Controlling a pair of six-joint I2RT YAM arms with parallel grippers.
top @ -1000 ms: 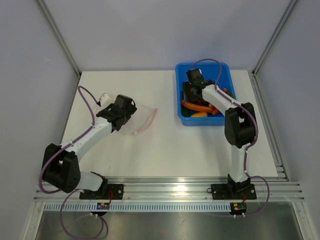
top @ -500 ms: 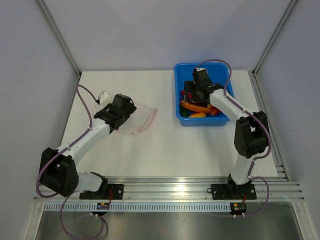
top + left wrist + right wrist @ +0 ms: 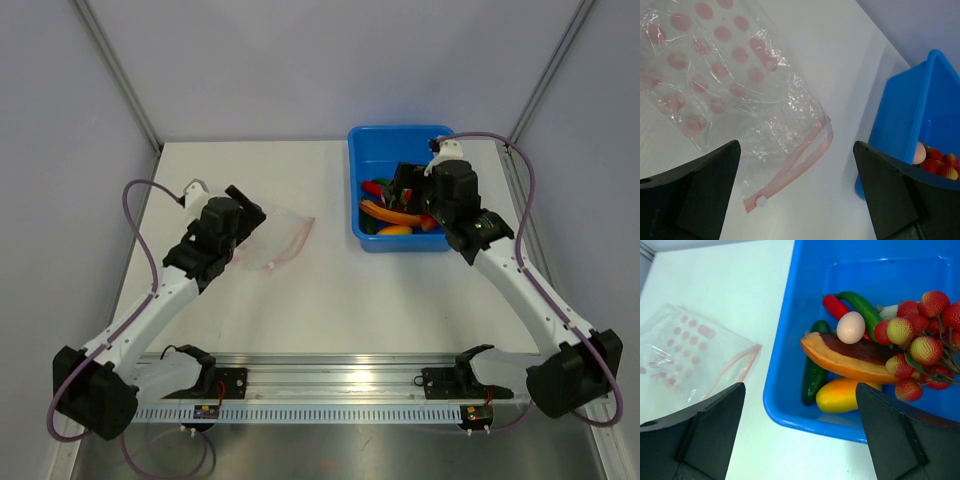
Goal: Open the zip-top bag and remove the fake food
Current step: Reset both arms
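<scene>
Left gripper (image 3: 795, 143): fingers spread wide, poised over the zip-top bag (image 3: 730, 100) and gripping nothing. The bag lies flat on the white table (image 3: 300, 290), left of centre, well apart from the blue tub (image 3: 785, 330). It is clear crinkled plastic printed with pink dots, and its pink zipper strip (image 3: 800, 162) runs along the edge that faces the tub. A small white tab sits at one end of the strip. Whether the seal is pressed closed or parted cannot be told from these views. Right gripper (image 3: 800, 385): fingers likewise spread wide, over the near left part of the tub and gripping nothing. The fake food lies inside the tub at the right rear of the table. It comprises a pale egg (image 3: 850, 327) resting on an orange slice (image 3: 850, 360), a dark green cucumber (image 3: 812, 375) against the tub's left wall, a yellow-orange piece (image 3: 840, 395) at the near wall, a red pepper (image 3: 836, 306) beside a green one (image 3: 860, 305) behind the egg, and a red bunch (image 3: 920, 335) on the right. Neither gripper touches bag, tub or food.
</scene>
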